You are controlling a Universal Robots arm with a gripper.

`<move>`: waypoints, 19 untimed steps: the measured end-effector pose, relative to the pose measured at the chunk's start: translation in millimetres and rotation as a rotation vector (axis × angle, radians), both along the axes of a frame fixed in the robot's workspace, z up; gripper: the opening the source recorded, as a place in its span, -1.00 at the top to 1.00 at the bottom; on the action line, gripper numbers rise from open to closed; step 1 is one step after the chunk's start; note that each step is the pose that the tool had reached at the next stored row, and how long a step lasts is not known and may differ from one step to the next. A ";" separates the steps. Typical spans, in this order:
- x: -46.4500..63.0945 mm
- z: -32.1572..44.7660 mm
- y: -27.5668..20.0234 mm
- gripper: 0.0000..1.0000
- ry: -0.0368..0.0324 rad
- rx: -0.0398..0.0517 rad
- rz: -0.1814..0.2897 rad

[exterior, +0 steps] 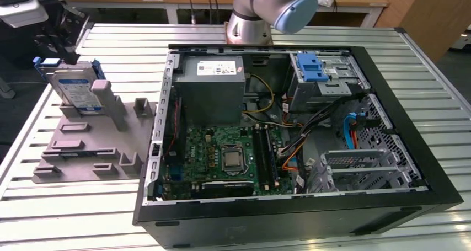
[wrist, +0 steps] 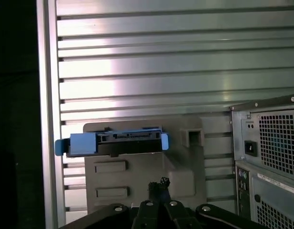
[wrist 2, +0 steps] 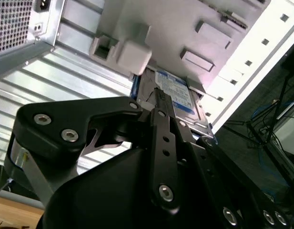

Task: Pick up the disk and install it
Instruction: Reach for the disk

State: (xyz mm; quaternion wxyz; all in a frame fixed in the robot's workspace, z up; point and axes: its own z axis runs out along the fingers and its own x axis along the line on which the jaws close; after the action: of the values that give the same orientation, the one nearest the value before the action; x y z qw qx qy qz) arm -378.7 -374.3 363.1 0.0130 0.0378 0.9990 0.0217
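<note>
While the gripper point(exterior: 66, 53) hangs at upper left of the exterior view | disk point(exterior: 77, 91) stands on edge in the grey fixture point(exterior: 81, 146) on the worktop point(exterior: 74, 207), just below it | gripper opening: I cannot tell | nothing held, as I judge.

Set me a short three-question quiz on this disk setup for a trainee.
1. True or false: the disk already sits inside the computer case.
2. How is the disk placed? A) flat inside the case B) upright in the grey holder C) on top of the case
3. Fill in: in the exterior view, the holder lies on the case's ____ side.
Key: 1 false; 2 B; 3 the exterior view's left.
</note>
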 end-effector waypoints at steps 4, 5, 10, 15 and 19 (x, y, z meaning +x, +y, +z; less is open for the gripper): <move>-13.9 -2.5 9.5 0.79 0.0000 0.0000 0.000; -18.3 -3.3 11.1 0.79 -0.0001 0.0000 0.000; -39.5 -8.0 19.1 0.79 0.0000 0.0000 0.000; -57.2 -10.9 26.3 0.79 0.0004 0.0000 0.000; -58.7 -11.2 26.6 0.79 0.0005 0.0000 0.000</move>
State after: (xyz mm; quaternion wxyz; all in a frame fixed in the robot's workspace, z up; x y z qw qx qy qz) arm -437.5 -347.8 351.9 0.0128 0.0378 0.9990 0.0217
